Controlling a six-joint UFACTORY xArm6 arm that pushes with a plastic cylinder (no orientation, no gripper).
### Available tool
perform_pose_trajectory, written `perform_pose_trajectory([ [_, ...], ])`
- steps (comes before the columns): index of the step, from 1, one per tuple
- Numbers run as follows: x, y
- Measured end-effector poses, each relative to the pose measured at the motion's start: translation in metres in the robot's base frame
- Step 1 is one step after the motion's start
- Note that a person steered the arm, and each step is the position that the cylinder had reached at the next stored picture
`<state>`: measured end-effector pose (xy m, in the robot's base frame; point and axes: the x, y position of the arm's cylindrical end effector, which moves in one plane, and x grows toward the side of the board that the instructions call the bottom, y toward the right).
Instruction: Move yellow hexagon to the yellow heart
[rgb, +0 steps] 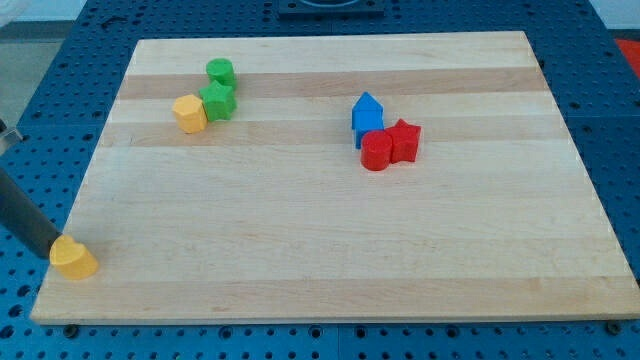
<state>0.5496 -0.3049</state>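
The yellow hexagon (189, 113) lies at the board's upper left, touching a green star-shaped block (217, 101). The yellow heart (73, 259) lies near the board's bottom-left corner. My dark rod comes in from the view's left edge and slants down. My tip (53, 247) is at the heart's upper-left side and looks to be touching it. The tip is far below and left of the hexagon.
A green cylinder (220, 72) stands just above the green star. A blue house-shaped block (367, 115), a red cylinder (376, 152) and a red star-shaped block (404, 140) cluster right of centre. The wooden board (330, 250) lies on a blue perforated table.
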Motion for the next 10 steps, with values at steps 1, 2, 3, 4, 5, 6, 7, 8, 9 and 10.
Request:
perform_pose_trajectory([
  [1,0.007,0.005],
  [2,0.014,0.007],
  [3,0.019,0.007],
  [4,0.019,0.006],
  [5,-0.014,0.001],
  [6,-0.05,0.038],
  [7,-0.096,0.04],
  [8,-0.156,0.038],
  [9,-0.208,0.043],
  [10,-0.226,0.08],
])
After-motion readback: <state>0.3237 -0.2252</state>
